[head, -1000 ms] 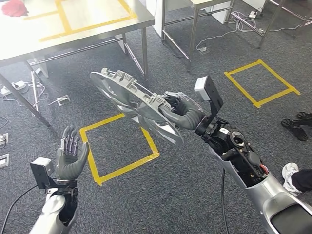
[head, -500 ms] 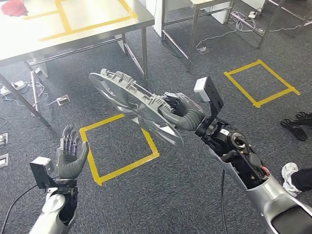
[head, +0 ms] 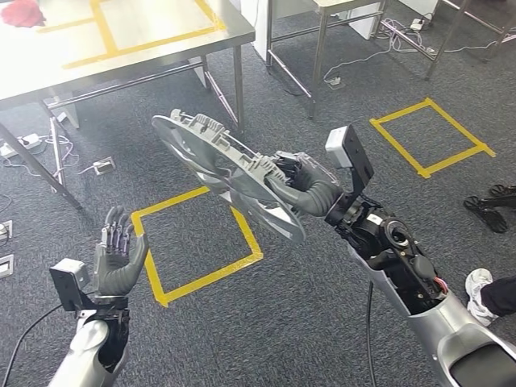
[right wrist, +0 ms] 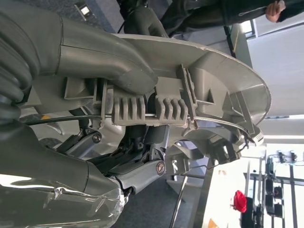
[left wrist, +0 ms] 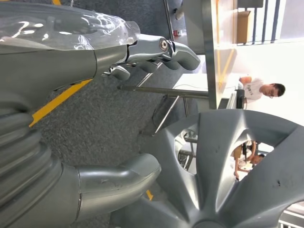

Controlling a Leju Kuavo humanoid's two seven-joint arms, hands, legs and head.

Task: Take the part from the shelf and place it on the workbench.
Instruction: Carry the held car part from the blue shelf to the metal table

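The part is off the shelf and not yet on the steel workbench [head: 182,48] marked with yellow tape. The right hand [head: 301,187] grips the large grey ribbed plastic disc with spokes [head: 228,173] by its rim, carrying it tilted above the carpet, near the workbench's front corner. The left hand [head: 115,258] is spread, holding nothing.

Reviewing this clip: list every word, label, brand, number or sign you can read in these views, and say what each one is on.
None can be read.
The grey part held by the right hand shows no legible marking.
The left hand bears none either.
The yellow tape on the workbench forms lines, not characters.
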